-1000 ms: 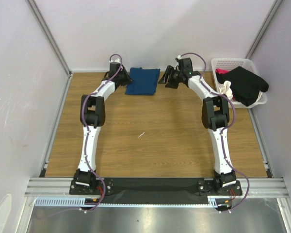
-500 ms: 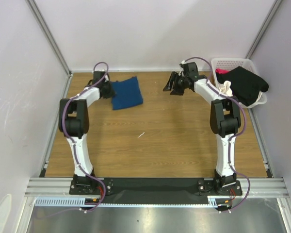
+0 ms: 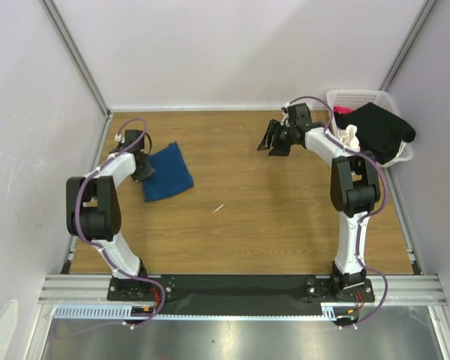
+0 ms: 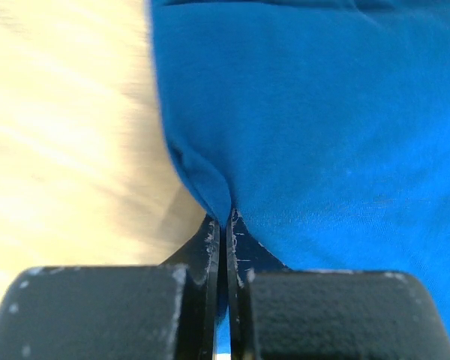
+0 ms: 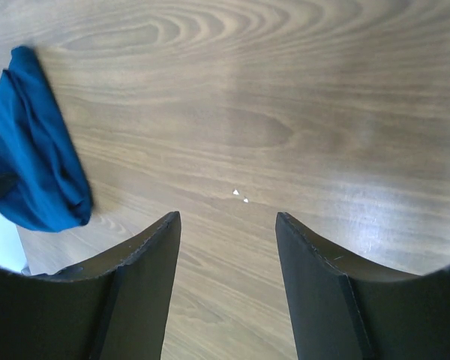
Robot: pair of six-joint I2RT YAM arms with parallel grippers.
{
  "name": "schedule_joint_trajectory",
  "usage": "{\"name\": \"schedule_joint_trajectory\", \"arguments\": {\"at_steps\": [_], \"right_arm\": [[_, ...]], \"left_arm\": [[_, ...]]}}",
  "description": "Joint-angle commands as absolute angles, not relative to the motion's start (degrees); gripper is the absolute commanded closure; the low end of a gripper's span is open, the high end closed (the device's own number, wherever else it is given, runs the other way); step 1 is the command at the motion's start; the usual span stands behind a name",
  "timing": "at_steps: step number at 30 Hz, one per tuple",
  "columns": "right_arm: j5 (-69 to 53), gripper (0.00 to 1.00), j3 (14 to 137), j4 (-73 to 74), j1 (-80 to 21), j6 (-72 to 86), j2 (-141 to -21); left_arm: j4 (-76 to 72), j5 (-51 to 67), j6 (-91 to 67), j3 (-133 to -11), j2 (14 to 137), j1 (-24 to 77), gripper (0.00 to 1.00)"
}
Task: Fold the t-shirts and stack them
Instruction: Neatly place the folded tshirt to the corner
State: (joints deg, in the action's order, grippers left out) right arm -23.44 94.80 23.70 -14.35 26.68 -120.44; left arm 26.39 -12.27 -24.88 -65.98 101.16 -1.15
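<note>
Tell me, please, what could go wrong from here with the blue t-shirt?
The left jaws are shut on just one bunched edge of the folded blue t-shirt, so pulling may undo its fold. The black t-shirt hangs over the basket rim beside the right arm, which might snag it.

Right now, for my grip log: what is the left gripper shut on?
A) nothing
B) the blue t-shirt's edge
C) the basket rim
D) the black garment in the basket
B: the left wrist view shows the left gripper pinching a fold of the blue t-shirt.
</note>
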Motion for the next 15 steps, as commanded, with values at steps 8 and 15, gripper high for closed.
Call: {"name": "schedule_joint_trajectory", "arguments": {"at_steps": [8,15], "right_arm": [[-24.87,0.40,93.51,24.61,-14.06,24.26,-115.22],[-23.73,0.40,94.74,24.87,-13.62,24.26,-114.96]], "left_arm": [[24.70,-29.95,-5.91,-68.37,99.48,-7.03,1.00],[17.16,-39.44,11.76,-68.47,104.85,-9.58,1.00]]}}
